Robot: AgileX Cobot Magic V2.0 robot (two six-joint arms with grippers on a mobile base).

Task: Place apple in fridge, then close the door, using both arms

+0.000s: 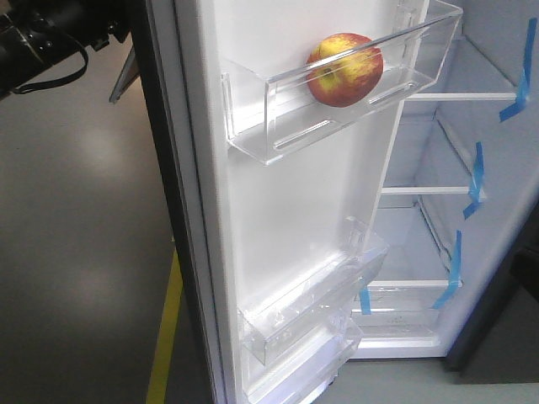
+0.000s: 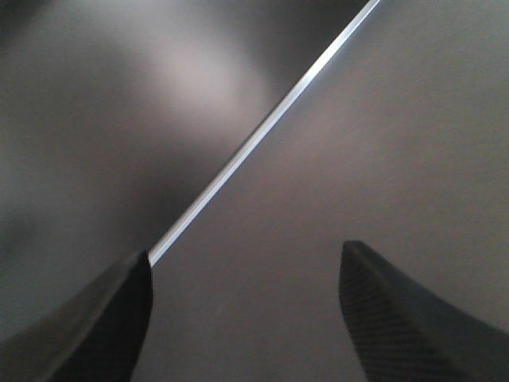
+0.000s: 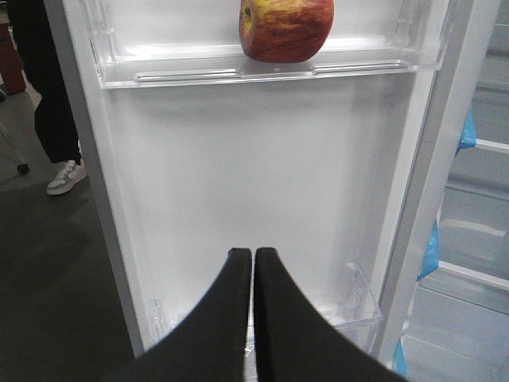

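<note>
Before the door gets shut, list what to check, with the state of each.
1. Apple resting in the upper bin: ok.
2. Right gripper shut and empty: ok.
3. Right gripper clear of the door when it swings: probably not ok, it faces the inner lining.
4. Left gripper open and empty: ok.
5. Left gripper touching the door's outside: cannot tell.
6. Door shut: not ok, wide open.

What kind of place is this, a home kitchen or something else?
Probably a lab or workshop, not a home kitchen: the floor is bare grey with a yellow line, the fridge looks empty but for one apple, and blue tape marks its shelves.
</note>
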